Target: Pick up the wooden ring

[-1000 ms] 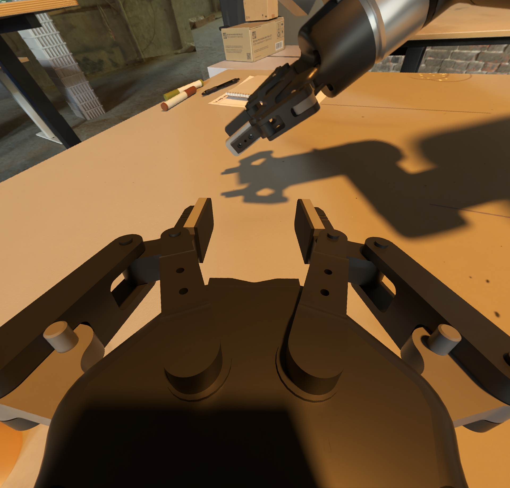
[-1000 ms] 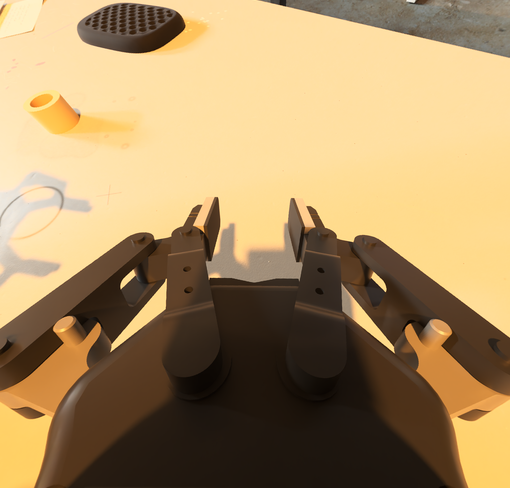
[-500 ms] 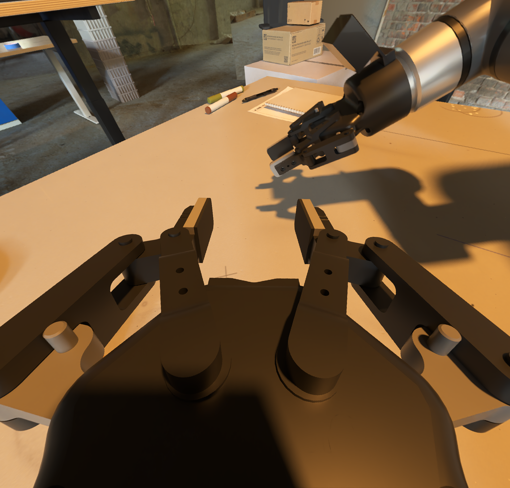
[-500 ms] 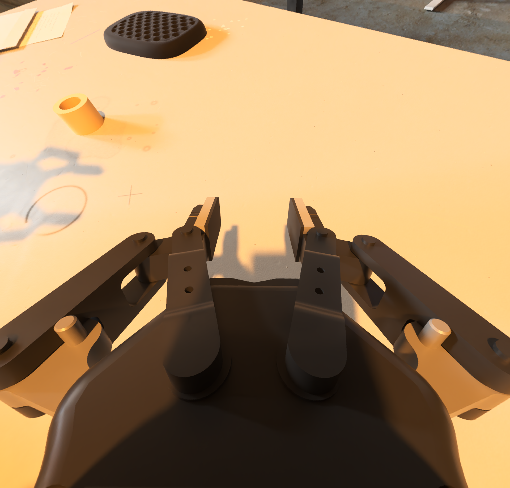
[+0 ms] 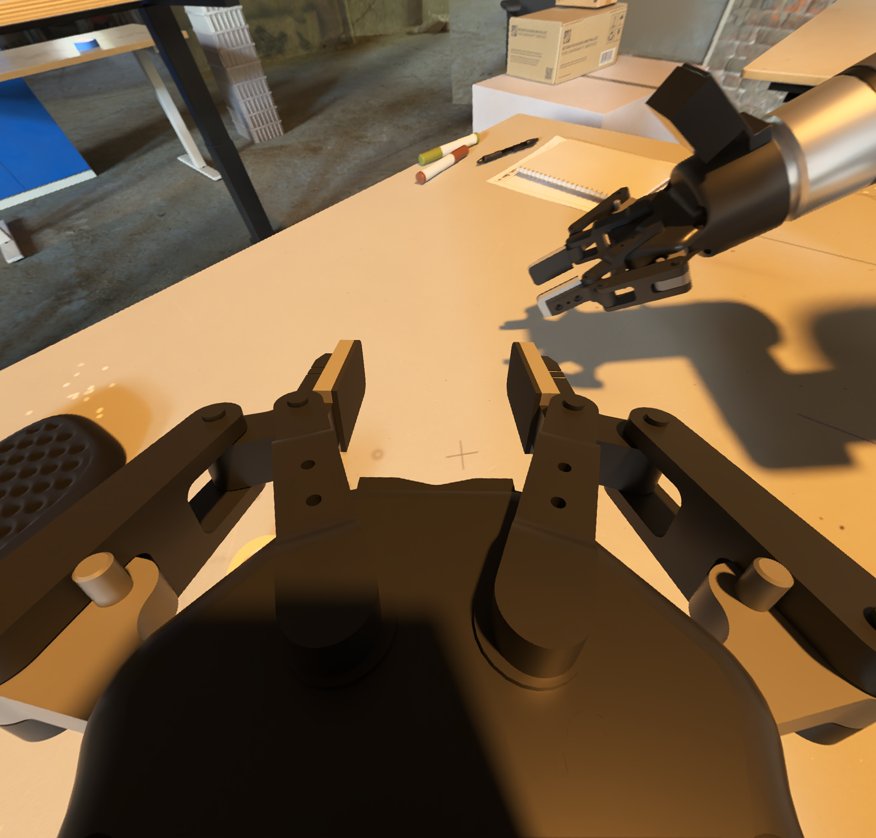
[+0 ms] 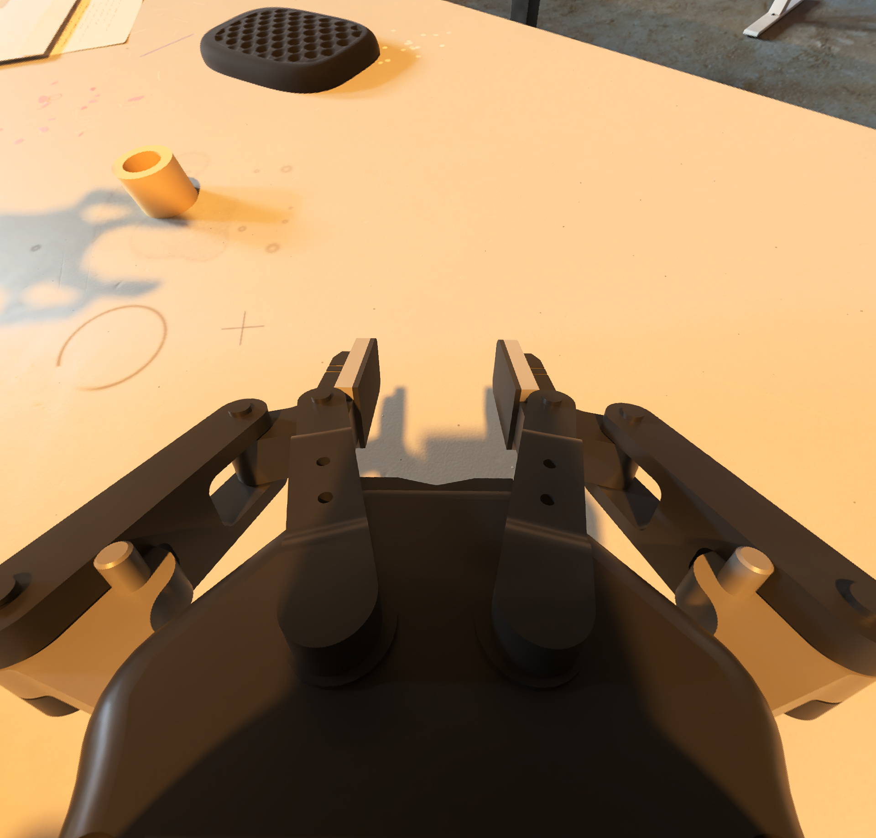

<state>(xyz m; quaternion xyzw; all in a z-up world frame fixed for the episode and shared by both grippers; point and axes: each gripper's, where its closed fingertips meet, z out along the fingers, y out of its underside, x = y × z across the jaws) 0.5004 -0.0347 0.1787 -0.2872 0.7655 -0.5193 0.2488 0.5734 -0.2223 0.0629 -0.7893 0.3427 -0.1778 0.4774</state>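
The wooden ring (image 6: 154,182), a short thick tube, stands on the table at the far left of the right wrist view, with a gripper's shadow beside it. In the left wrist view only a pale sliver of the ring (image 5: 249,552) shows under my left gripper's linkage. My left gripper (image 5: 435,372) is open and empty above the table. My right gripper (image 6: 436,369) is open and empty, well to the right of the ring. It also shows in the left wrist view (image 5: 552,284) at the right, hovering above the table.
A black perforated pad (image 6: 289,47) lies beyond the ring; it also shows in the left wrist view (image 5: 40,471). A notebook (image 5: 583,170), a pen (image 5: 507,150) and two markers (image 5: 445,158) lie at the table's far corner. Papers (image 6: 71,21) lie far left. Cardboard boxes (image 5: 564,42) stand beyond.
Both wrist views have swung. The right gripper has moved rightward and away in the left wrist view. The ring and pad have shifted rightward in the right wrist view. Both grippers stay open.
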